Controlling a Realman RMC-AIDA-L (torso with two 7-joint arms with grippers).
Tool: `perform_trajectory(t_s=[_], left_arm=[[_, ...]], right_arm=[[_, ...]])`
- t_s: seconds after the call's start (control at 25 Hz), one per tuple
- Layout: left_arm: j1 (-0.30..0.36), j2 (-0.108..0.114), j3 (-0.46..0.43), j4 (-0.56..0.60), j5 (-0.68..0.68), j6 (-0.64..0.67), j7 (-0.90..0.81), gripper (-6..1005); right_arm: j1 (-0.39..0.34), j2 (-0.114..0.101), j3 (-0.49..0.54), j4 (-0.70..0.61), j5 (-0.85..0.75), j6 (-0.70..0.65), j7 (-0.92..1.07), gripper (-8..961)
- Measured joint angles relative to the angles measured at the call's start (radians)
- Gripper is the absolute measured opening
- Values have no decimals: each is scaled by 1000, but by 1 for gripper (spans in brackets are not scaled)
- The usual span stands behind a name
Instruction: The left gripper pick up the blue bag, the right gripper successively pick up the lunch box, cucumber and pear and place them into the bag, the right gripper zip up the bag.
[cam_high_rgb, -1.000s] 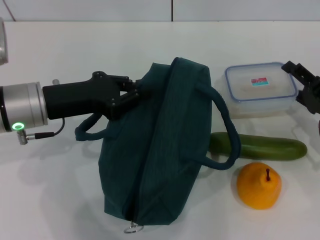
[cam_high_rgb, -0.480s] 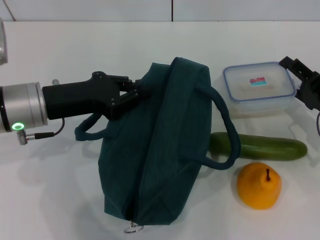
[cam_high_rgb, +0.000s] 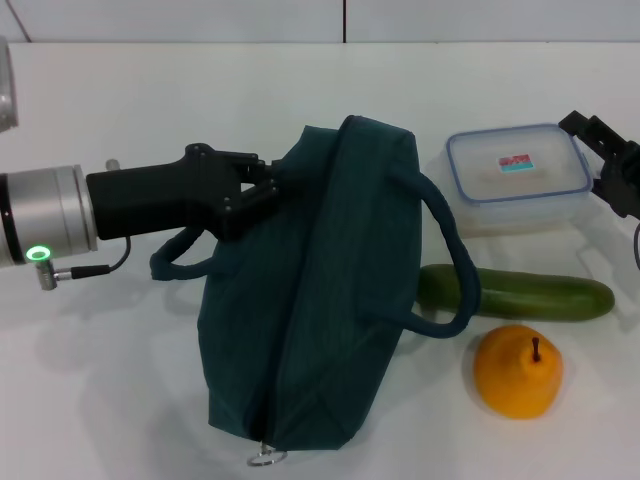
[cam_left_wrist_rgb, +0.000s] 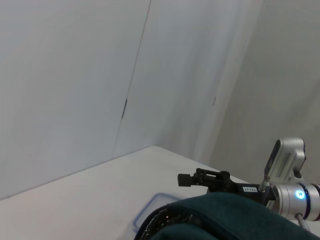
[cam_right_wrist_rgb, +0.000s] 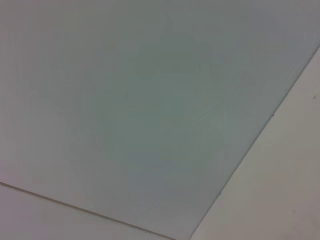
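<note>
The blue bag (cam_high_rgb: 320, 300) lies slumped in the middle of the white table, one strap looping over the cucumber. My left gripper (cam_high_rgb: 268, 186) is shut on the bag's upper left edge. The clear lunch box (cam_high_rgb: 515, 178) with a blue rim sits at the right rear. My right gripper (cam_high_rgb: 603, 160) is open at the box's right end, one finger at its far corner. The green cucumber (cam_high_rgb: 535, 295) lies in front of the box, and the orange-yellow pear (cam_high_rgb: 518, 372) stands in front of the cucumber. The left wrist view shows bag fabric (cam_left_wrist_rgb: 215, 220), the box corner (cam_left_wrist_rgb: 149, 212) and the far right gripper (cam_left_wrist_rgb: 207, 179).
The bag's zipper ring (cam_high_rgb: 265, 458) lies at its near end by the table's front. A loose strap (cam_high_rgb: 175, 262) hangs under my left arm. The right wrist view shows only blank pale surfaces.
My right gripper has moved a little up and in toward the lunch box's right end, and the box has shifted slightly left. The left arm and bag have not moved.
</note>
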Motion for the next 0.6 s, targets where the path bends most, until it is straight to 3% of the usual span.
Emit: perform_trajectory(t_s=[0.6], left_arm=[[-7, 0, -3, -29, 0, -5, 21, 134]], right_arm=[[-7, -3, -3, -13, 11, 0, -4, 757]])
